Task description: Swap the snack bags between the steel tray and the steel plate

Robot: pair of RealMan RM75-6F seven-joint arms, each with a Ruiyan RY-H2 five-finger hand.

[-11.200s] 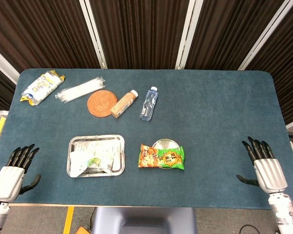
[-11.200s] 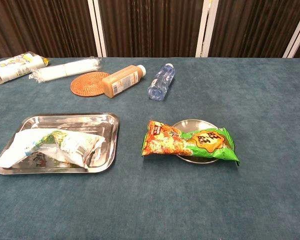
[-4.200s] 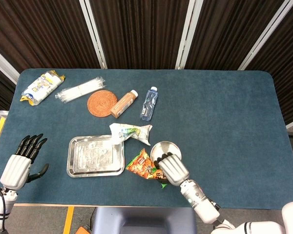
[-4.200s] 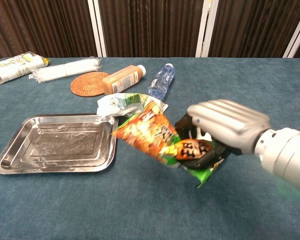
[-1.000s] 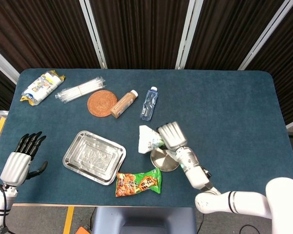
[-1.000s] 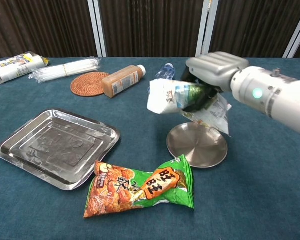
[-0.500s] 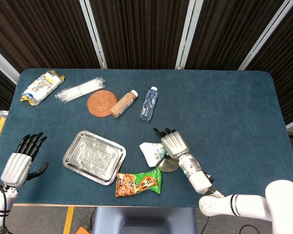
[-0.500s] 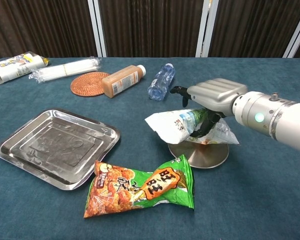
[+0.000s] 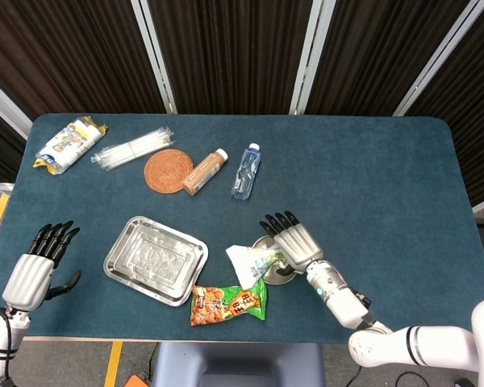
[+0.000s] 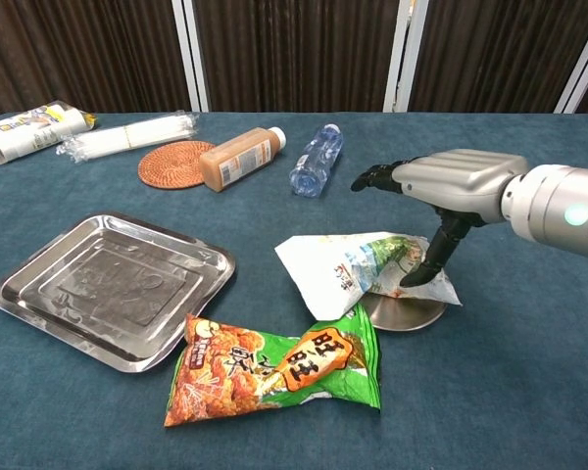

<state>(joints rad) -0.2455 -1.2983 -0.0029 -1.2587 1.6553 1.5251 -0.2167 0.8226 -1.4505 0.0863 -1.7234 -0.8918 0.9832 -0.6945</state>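
The empty steel tray [image 9: 156, 260] [image 10: 113, 289] lies skewed at the left. A white-and-green snack bag [image 9: 250, 262] [image 10: 358, 269] lies across the small steel plate [image 9: 282, 272] [image 10: 404, 313], overhanging its left side. The orange-and-green snack bag [image 9: 228, 302] [image 10: 274, 367] lies flat on the table between tray and plate, near the front edge. My right hand [image 9: 293, 239] [image 10: 451, 186] hovers over the plate with its fingers spread and holds nothing; its thumb points down at the white bag's right end. My left hand [image 9: 34, 270] stays at the front left corner, fingers apart and empty.
At the back stand a rattan coaster [image 9: 168, 169] [image 10: 174, 162], a lying brown bottle [image 9: 206, 172] [image 10: 237, 157] and a lying clear water bottle [image 9: 246, 170] [image 10: 317, 160]. A clear plastic packet [image 9: 133, 147] and a yellow-white pack [image 9: 68, 143] lie at the far left.
My right hand lowered the white-and-green bag onto the plate, let it go and spread its fingers. The bag now lies flatter. The left hand has moved slightly.
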